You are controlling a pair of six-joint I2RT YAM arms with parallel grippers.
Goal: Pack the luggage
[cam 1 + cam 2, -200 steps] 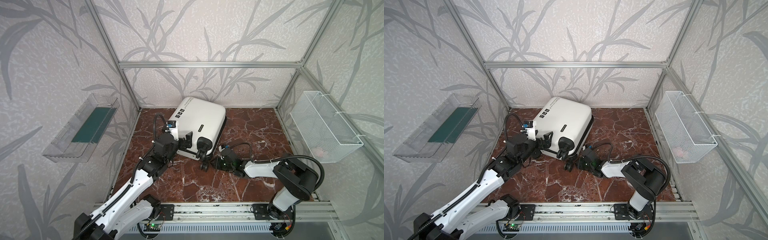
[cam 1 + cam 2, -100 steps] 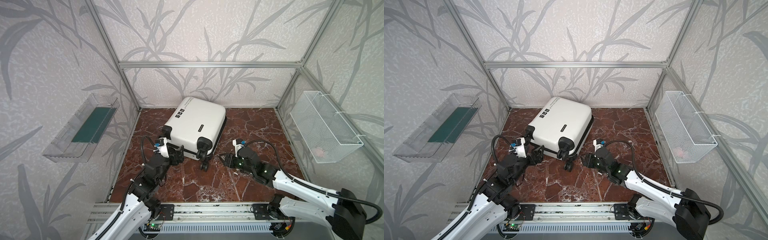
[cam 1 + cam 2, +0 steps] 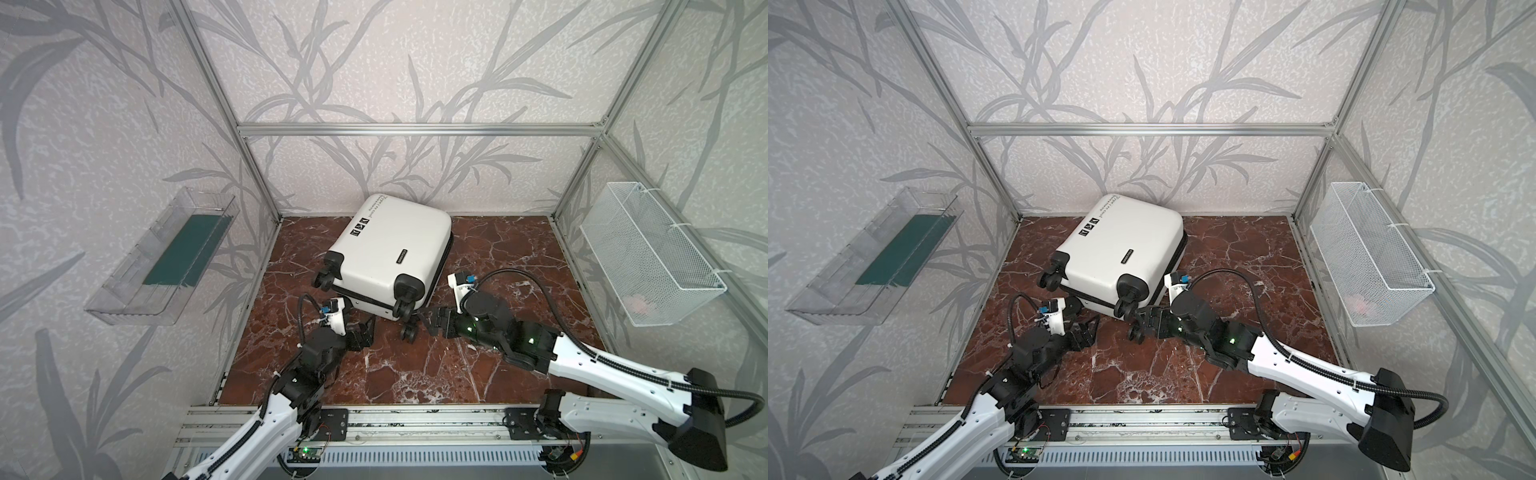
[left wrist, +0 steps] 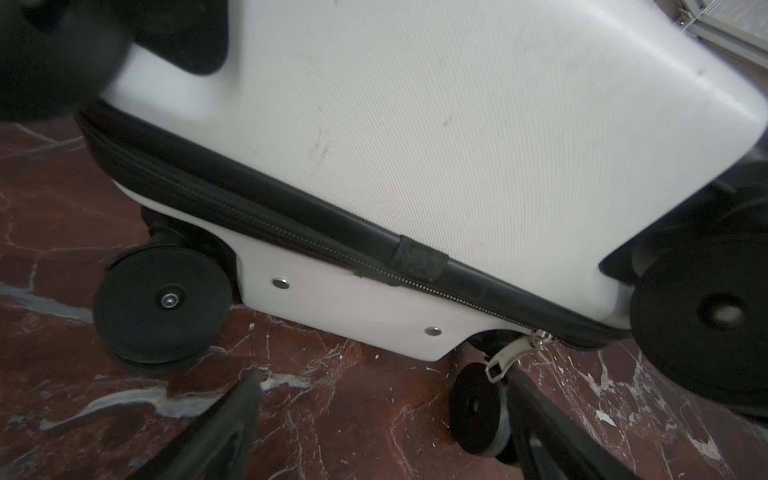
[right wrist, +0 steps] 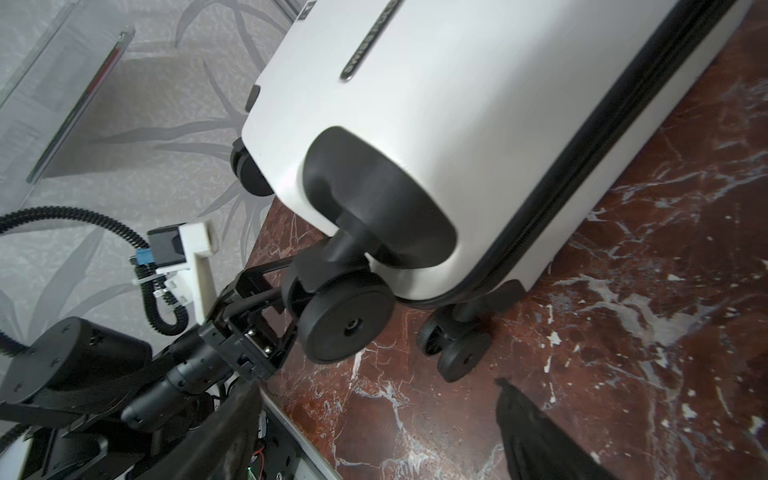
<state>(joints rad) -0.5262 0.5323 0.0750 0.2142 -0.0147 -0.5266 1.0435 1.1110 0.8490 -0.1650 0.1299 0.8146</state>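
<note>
The luggage point(image 3: 395, 243) lies shut and flat on a broad face at the back middle of the red-brown marbled floor point(image 3: 498, 257), a white ribbed hard shell with black icons and text near its far end. Its black wheels point(image 3: 409, 286) face the arms, and a black zipper band point(image 4: 291, 216) rings it (a silver zipper pull point(image 4: 505, 359) hangs by one wheel). The left gripper point(image 3: 368, 330) and right gripper point(image 3: 426, 322) sit just before the wheels, both spread wide and empty.
</note>
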